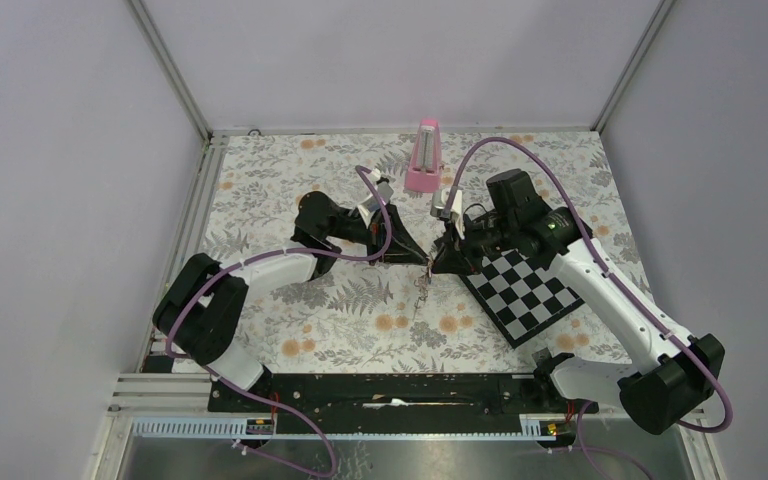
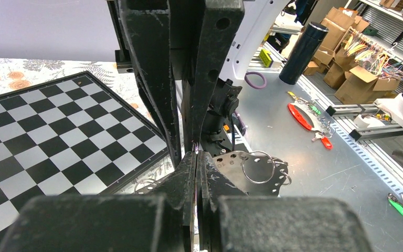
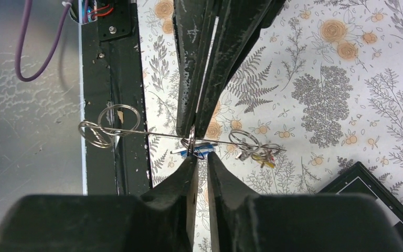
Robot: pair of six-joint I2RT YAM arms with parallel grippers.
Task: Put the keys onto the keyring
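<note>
My two grippers meet tip to tip above the middle of the table. My left gripper [image 1: 415, 258] [image 2: 197, 153] is shut on the keyring [image 2: 241, 168], a flat grey plate with holes and silver rings [image 2: 257, 167]. In the right wrist view the plate is a thin edge-on line with rings [image 3: 110, 123] at both ends. My right gripper [image 1: 438, 262] [image 3: 199, 156] is almost closed, and the blue key [image 3: 202, 149] sits right at its tips. The yellow key [image 3: 266, 160] and a small red piece hang by the rings on the right. A tangle of rings [image 1: 422, 292] hangs below the grippers.
A chessboard [image 1: 525, 290] lies right of the grippers, under the right arm. A pink metronome-like block [image 1: 424, 158] stands at the back middle. The black base rail [image 1: 390, 390] runs along the near edge.
</note>
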